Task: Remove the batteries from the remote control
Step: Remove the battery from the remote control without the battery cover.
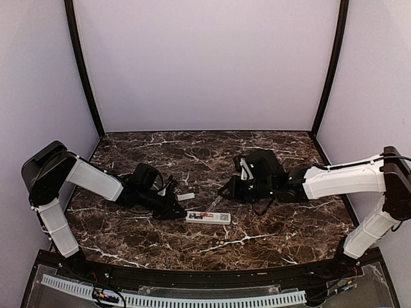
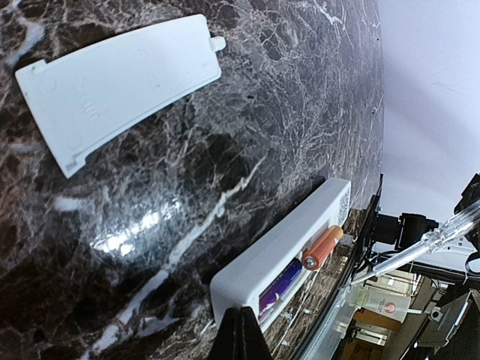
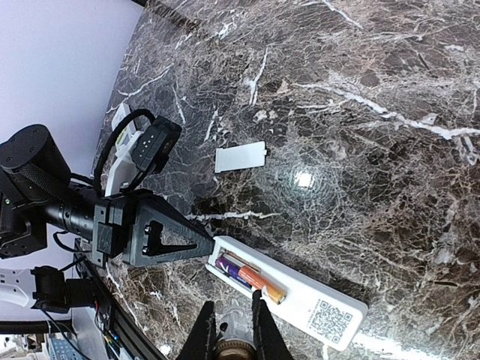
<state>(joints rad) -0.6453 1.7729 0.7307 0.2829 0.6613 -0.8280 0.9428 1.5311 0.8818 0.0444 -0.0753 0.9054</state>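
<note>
The white remote control lies face down with its battery bay open. An orange battery is tilted, one end lifted out of the bay. A purple battery lies flat beside it. My left gripper is shut, its tips pressed against the remote's end by the bay. My right gripper hovers well above the table, shut on a clear-handled tool that reaches toward the orange battery. In the top view that gripper is right of the remote.
The white cover plate lies loose on the dark marble table, behind the remote and close to the left gripper. Purple walls close off the back and both sides.
</note>
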